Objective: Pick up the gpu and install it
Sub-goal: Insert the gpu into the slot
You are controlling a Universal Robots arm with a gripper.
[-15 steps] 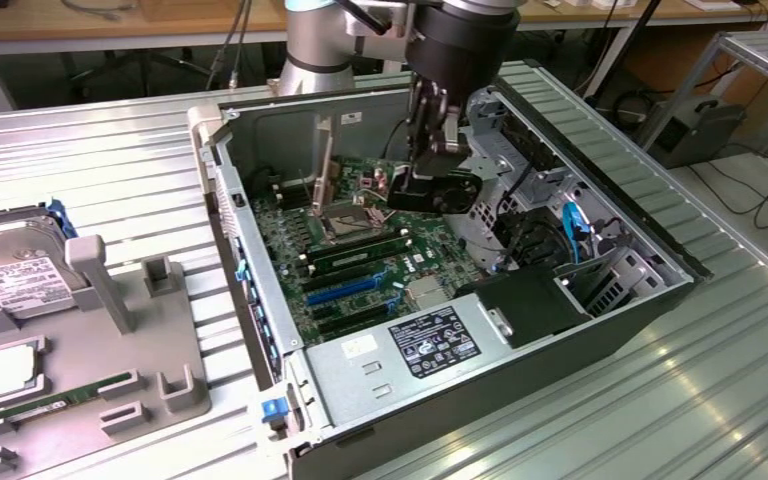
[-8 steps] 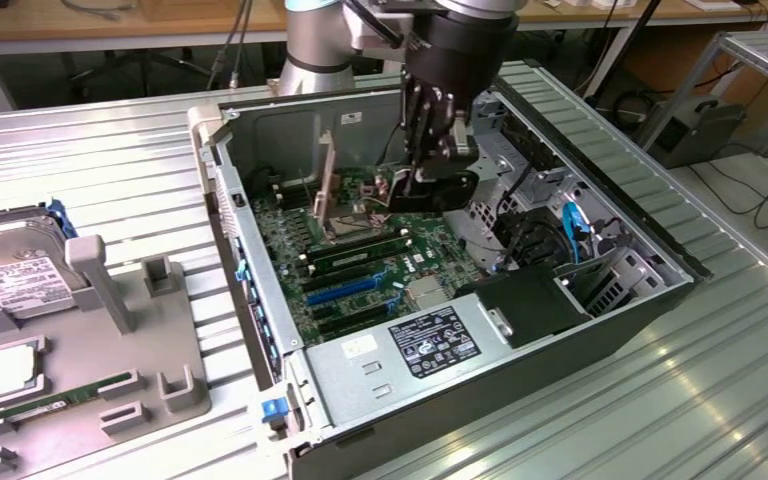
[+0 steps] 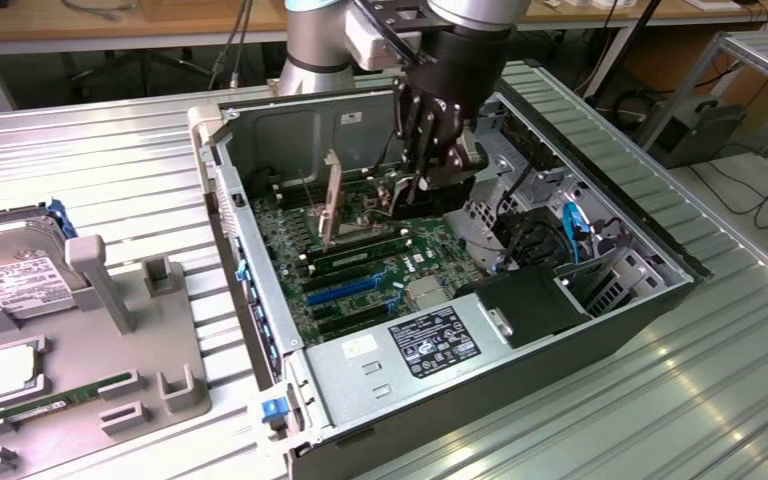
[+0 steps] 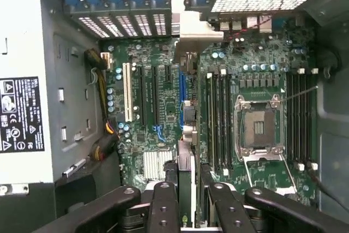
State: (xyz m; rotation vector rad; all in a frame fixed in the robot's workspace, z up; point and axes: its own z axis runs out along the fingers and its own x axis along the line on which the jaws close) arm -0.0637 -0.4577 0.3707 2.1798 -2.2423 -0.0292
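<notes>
You are holding the gripper (image 3: 415, 190) jaws pinching the gpu (image 4: 188, 31) upright over the motherboard (image 4: 147, 151), inside the computer case (image 3: 518, 390).

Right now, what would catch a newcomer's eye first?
The gripper, deep in the open case at the middle of the exterior view, holds the gpu upright over the motherboard. At that view's left, a hard drive rests on a grey stand.

Ribbed metal table (image 3: 91, 170) carries open computer case (image 3: 518, 400) and grey holder (image 3: 157, 345).
</notes>
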